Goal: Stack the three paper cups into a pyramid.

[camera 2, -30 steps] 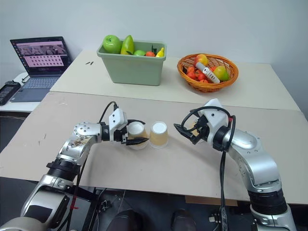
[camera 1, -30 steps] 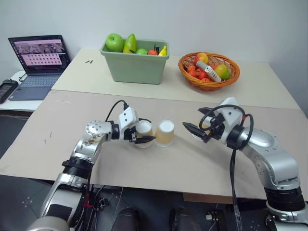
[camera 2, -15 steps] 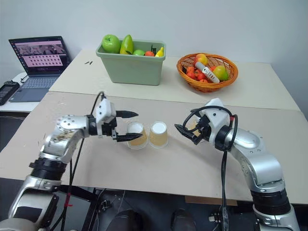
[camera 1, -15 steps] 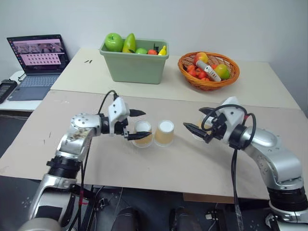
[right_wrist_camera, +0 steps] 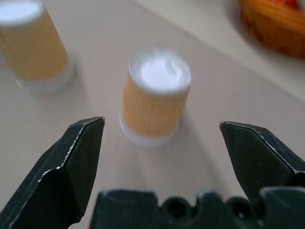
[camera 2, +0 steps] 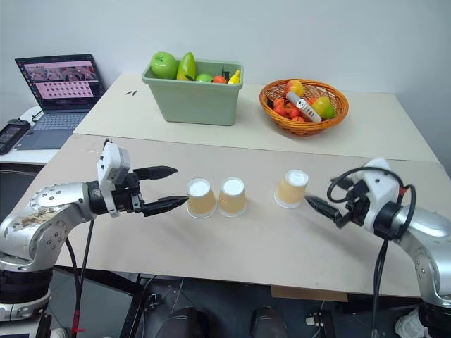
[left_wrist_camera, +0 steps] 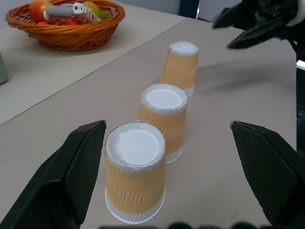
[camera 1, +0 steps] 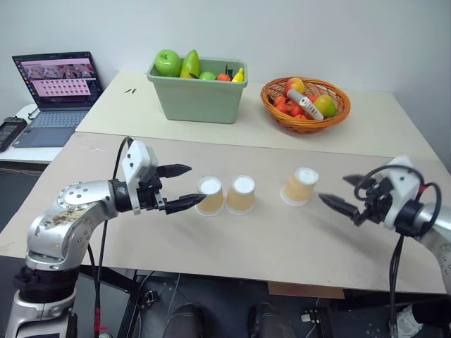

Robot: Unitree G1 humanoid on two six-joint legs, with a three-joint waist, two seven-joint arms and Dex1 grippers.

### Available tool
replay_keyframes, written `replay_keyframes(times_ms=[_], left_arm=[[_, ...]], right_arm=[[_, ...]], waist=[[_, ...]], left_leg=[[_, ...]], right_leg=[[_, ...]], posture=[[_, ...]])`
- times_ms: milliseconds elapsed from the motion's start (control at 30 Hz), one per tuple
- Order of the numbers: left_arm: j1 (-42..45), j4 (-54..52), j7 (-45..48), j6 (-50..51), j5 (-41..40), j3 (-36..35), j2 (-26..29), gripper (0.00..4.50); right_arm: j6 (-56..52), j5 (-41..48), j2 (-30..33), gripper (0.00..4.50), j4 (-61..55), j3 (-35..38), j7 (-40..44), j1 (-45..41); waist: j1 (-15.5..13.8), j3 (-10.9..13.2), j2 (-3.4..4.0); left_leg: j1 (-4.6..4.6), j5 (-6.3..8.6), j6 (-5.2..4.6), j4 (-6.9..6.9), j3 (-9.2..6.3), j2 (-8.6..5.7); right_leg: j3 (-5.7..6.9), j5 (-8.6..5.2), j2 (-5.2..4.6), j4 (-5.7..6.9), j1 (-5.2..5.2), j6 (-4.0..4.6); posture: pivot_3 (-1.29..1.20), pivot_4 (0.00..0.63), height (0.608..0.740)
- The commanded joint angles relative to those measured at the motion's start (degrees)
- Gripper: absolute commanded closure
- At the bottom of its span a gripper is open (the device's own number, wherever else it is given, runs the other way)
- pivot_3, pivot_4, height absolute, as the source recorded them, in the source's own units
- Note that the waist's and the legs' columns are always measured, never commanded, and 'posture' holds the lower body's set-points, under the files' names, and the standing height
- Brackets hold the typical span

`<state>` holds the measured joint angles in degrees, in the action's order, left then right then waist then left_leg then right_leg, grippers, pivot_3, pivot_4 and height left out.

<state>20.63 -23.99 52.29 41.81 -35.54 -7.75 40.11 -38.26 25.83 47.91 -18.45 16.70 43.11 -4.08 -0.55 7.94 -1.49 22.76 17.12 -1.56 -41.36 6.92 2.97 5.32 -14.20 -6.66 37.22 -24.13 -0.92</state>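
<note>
Both arms have pulled back from the cups since a second ago: the left gripper [camera 1: 177,187], which was around the left cup, now hangs just left of it with its jaws wide apart and empty, and the right gripper [camera 1: 341,194] has swung out to the right, uncovering the third cup, its jaws also spread and holding nothing.

All three paper cups stand upside down on the near table [camera 1: 268,246], in a loose row running left to right. The left cup [camera 1: 210,196] and the middle cup [camera 1: 241,194] stand just beside each other, and whether they touch cannot be told. The right cup [camera 1: 299,186] stands well apart from that pair and a little farther back, just left of the right gripper's fingertips. None sits on another.

Each cup is a small tapered cone with ribbed tan paper sides, a flat white round base facing up and a white rim on the table. In the left wrist view the left cup [left_wrist_camera: 136,176] stands between the black wedge-shaped fingers [left_wrist_camera: 71,179], with the other two lined up beyond it. The tabletop is plain matte beige board.
</note>
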Motion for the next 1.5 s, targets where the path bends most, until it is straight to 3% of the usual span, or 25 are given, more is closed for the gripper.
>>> replay_keyframes(times_ms=[33, 333, 967, 1267, 1367, 1467, 1500], left_arm=[[-0.3, -2.9, -1.5, 0.7, -2.1, -1.8, 0.7, 0.01], [-1.9, -5.2, -3.2, 1.8, -4.5, -2.5, 2.2, 0.01], [-1.7, -5.9, -6.1, 1.5, -5.1, -1.8, 2.8, 0.01], [-1.6, -5.0, -6.0, 0.8, -4.5, -1.6, 3.3, 0.01], [-1.8, -4.8, -5.8, 0.5, -4.3, -1.5, 3.4, 0.00], [-2.1, -4.4, -5.5, 0.0, -4.0, -1.5, 3.4, 0.00], [-2.2, -4.2, -5.4, -0.2, -3.8, -1.5, 3.4, 0.00]], right_arm=[[4.0, -1.9, -2.7, 0.00, 1.9, -3.5, -1.0, -3.1], [9.6, -5.4, -10.9, 0.00, 12.9, -10.0, -2.4, -12.2], [16.7, -9.4, -17.1, 0.00, 26.3, -11.7, -4.2, -25.4], [17.1, -9.7, -17.8, 0.00, 28.1, -11.4, -4.3, -26.9], [16.9, -9.5, -17.8, 0.68, 28.0, -11.3, -4.2, -27.0], [16.9, -9.4, -17.8, 1.66, 27.8, -11.3, -4.0, -26.8], [16.9, -9.3, -17.9, 1.73, 27.7, -11.3, -4.0, -26.8]], waist=[[0.2, 0.0, 0.00], [0.1, 0.0, 0.07], [0.2, 0.1, 0.11], [0.2, 0.1, 0.12], [0.2, 0.1, 0.12], [0.2, 0.1, 0.12], [0.2, 0.1, 0.12]], left_leg=[[-0.04, -0.01, 0.01, 0.02, 0.00, 0.01], [0.02, -0.03, 0.05, 0.05, 0.02, -0.01], [0.03, -0.04, 0.07, 0.07, 0.02, 0.00], [0.06, -0.04, 0.07, 0.07, 0.03, 0.00], [0.06, -0.04, 0.07, 0.07, 0.03, 0.00], [0.06, -0.04, 0.07, 0.07, 0.03, 0.00], [0.06, -0.04, 0.07, 0.07, 0.03, 0.00]], right_leg=[[-0.02, 0.00, 0.02, 0.01, 0.01, 0.00], [-0.02, 0.00, 0.04, -0.06, -0.05, 0.01], [0.03, 0.00, 0.05, -0.06, -0.06, 0.01], [0.05, 0.00, 0.04, -0.06, -0.08, 0.01], [0.04, 0.00, 0.04, -0.06, -0.08, 0.01], [0.04, 0.00, 0.04, -0.06, -0.08, 0.01], [0.05, 0.00, 0.04, -0.06, -0.08, 0.01]], posture=[[0.00, 0.150, 0.708], [0.00, 0.150, 0.708], [0.00, 0.150, 0.708], [0.00, 0.150, 0.708], [0.00, 0.150, 0.708], [0.00, 0.150, 0.708], [0.00, 0.150, 0.708]])
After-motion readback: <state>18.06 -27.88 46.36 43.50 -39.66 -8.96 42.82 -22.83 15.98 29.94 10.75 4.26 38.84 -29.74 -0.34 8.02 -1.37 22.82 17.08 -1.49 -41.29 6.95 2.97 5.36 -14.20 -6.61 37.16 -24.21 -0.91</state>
